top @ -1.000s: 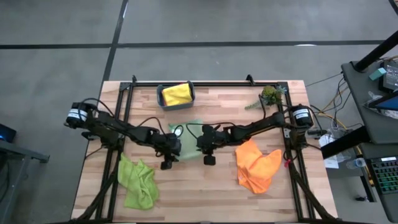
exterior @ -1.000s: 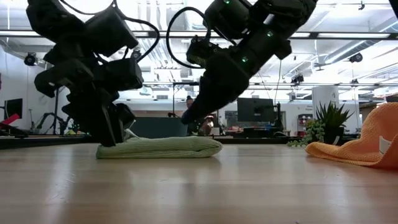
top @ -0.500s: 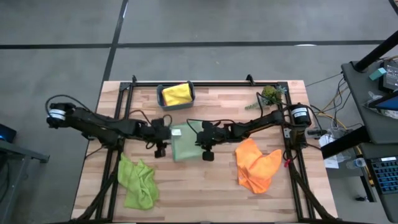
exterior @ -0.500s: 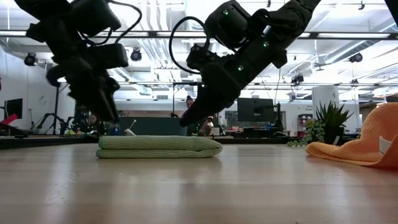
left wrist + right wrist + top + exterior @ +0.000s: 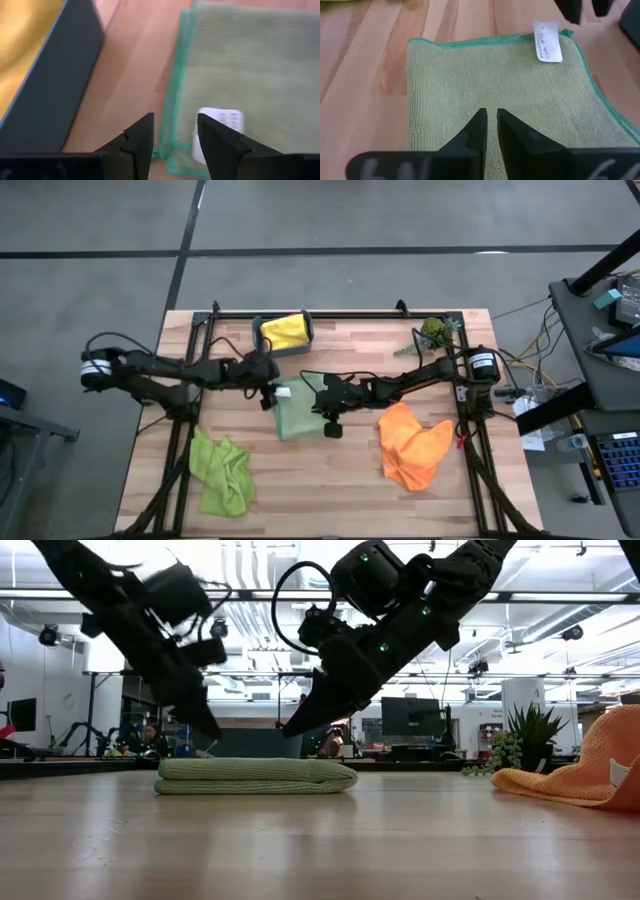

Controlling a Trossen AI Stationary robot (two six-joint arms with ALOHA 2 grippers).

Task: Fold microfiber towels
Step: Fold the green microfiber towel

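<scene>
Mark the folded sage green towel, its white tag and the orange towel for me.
Sage green towel point(image 5: 297, 416), high view, middle of the folded cloth.
White tag point(image 5: 547, 41), right wrist view, centre of the label at the towel's corner.
Orange towel point(image 5: 410, 445), high view, middle of the crumpled cloth.

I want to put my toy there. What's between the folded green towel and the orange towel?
Wooden table, with the right gripper and arm hanging low over it, between the folded green towel and the orange towel, in the high view.

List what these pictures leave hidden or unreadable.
- Pink towel: in no view.
- White tag on the folded sage towel: right wrist view, writing too small to read.
- Yellow towel in the bin: high view, bin walls hide its folds.
- Orange towel: low view, cut off by the picture edge.
</scene>
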